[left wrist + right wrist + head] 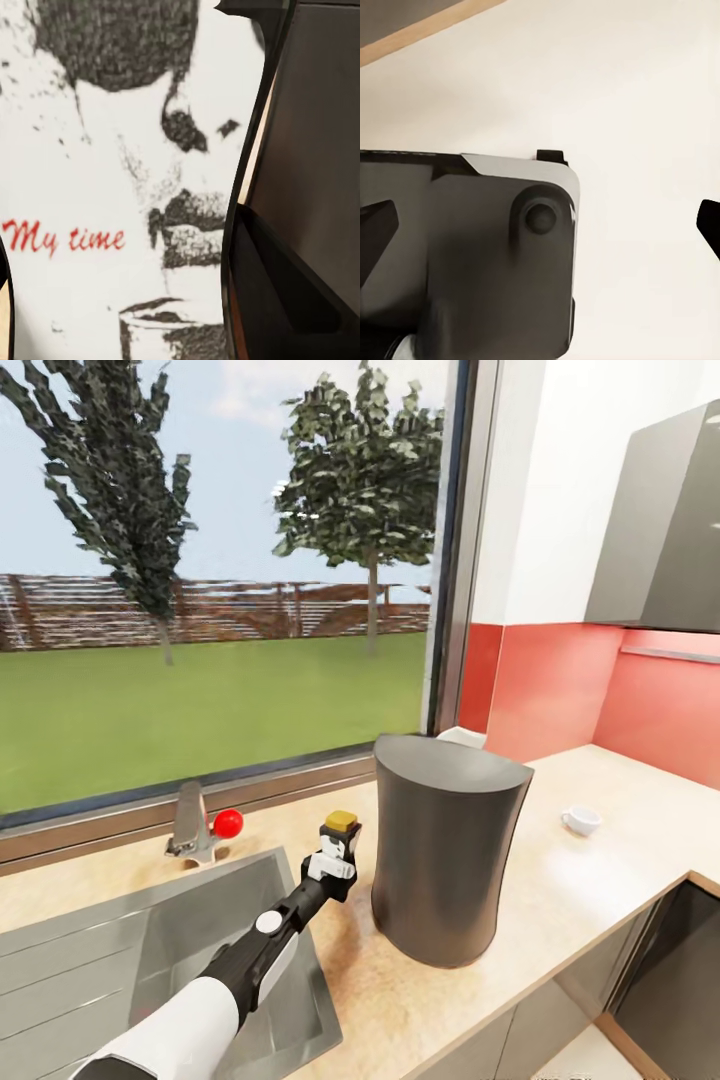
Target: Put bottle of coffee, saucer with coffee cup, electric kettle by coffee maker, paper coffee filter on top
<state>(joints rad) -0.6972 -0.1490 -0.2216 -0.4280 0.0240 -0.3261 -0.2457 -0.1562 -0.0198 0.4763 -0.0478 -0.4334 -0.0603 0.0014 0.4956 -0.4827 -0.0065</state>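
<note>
The left pincer point(338, 857) is grasping the bottle of coffee point(342, 826), holding it upright just beside the coffee maker point(445, 855) on the worktop point(600, 870), evidently for placement there. The right pincer is open and empty.

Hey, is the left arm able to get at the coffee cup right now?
Probably not. The left gripper is shut on the bottle, and the coffee maker stands between it and the cup farther along the countertop.
</note>
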